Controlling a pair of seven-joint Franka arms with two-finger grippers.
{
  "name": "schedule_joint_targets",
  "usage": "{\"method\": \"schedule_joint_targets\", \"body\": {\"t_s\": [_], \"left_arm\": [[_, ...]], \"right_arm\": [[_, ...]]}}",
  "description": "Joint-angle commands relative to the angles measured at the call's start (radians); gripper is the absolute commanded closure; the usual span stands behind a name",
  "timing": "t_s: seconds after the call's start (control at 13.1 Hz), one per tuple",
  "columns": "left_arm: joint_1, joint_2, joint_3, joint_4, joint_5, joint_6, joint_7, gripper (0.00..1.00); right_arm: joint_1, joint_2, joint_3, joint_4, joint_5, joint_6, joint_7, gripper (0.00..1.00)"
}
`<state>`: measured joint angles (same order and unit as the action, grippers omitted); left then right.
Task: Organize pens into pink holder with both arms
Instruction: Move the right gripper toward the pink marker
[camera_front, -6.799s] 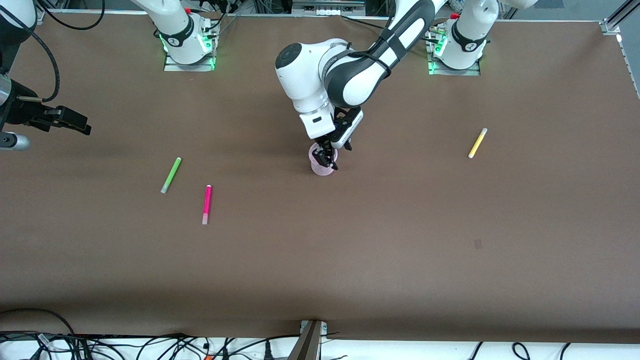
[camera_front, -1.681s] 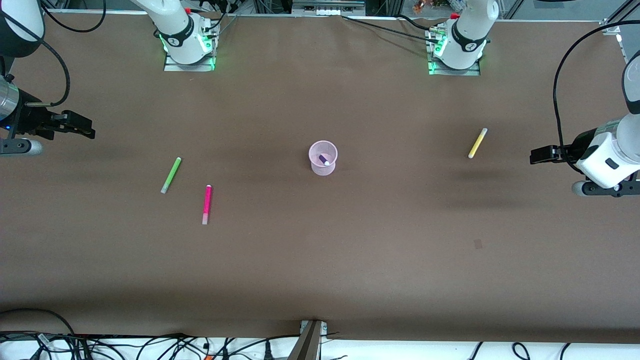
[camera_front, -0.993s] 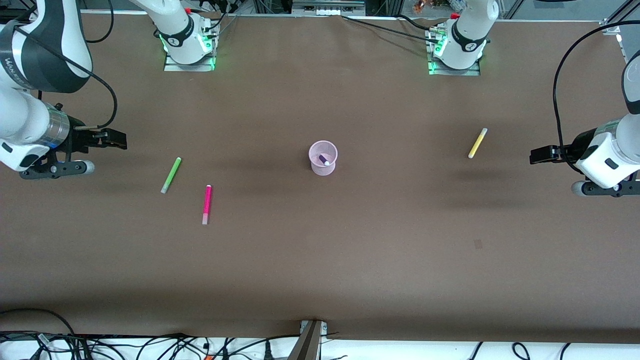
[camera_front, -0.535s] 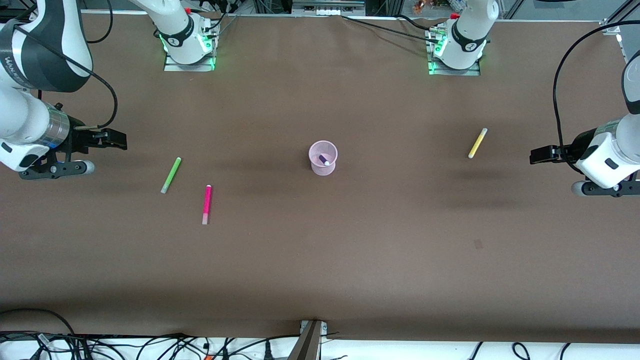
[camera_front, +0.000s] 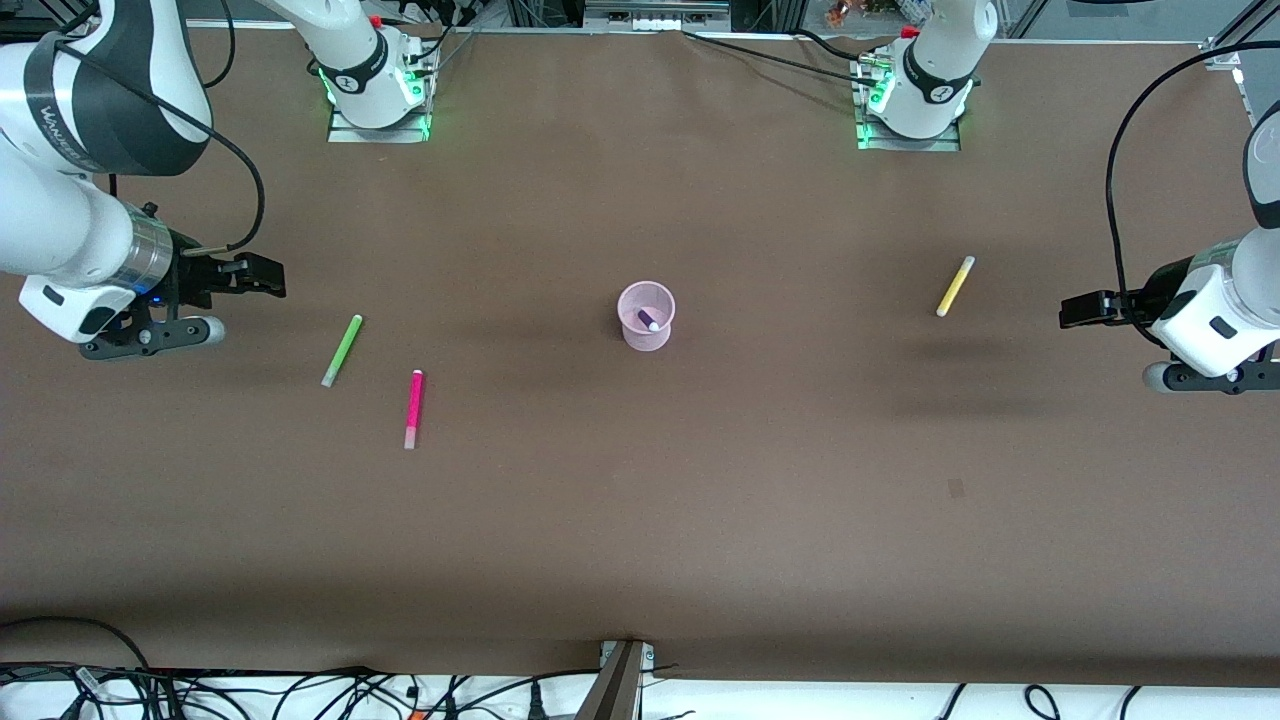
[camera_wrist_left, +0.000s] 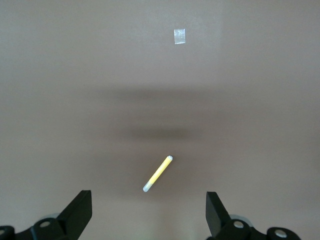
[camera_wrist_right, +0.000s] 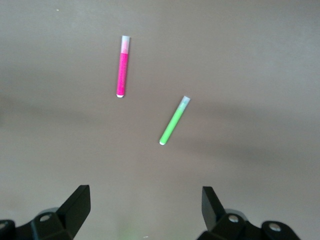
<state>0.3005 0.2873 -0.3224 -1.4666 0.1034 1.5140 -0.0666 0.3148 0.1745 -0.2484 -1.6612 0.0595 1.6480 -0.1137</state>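
Fingers are spread on both: right gripper (camera_front: 262, 277) has been brought toward the green pen (camera_front: 341, 350); left gripper (camera_front: 1080, 310) waits.

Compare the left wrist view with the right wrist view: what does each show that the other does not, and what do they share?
Only the left wrist view shows the yellow pen lying on the table, plus a small pale patch on the surface. Only the right wrist view shows the green pen and the magenta-pink pen, lying apart from each other. Both show bare brown table and their own open end effector at the frame edge: the left end effector and the right end effector, each empty. Neither shows the pink holder.
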Motion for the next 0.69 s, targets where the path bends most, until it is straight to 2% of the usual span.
{"method": "schedule_joint_targets", "body": {"t_s": [0.0,0.61], "left_arm": [[0.002,0.001,-0.001,-0.006,-0.016,0.012,0.021,0.00],[-0.001,0.000,-0.001,-0.006,-0.016,0.011,0.019,0.00]], "right_arm": [[0.021,0.002,0.000,0.006,0.020,0.001,0.006,0.02],[0.124,0.078,0.000,-0.140,0.031,0.231,0.112,0.02]]}}
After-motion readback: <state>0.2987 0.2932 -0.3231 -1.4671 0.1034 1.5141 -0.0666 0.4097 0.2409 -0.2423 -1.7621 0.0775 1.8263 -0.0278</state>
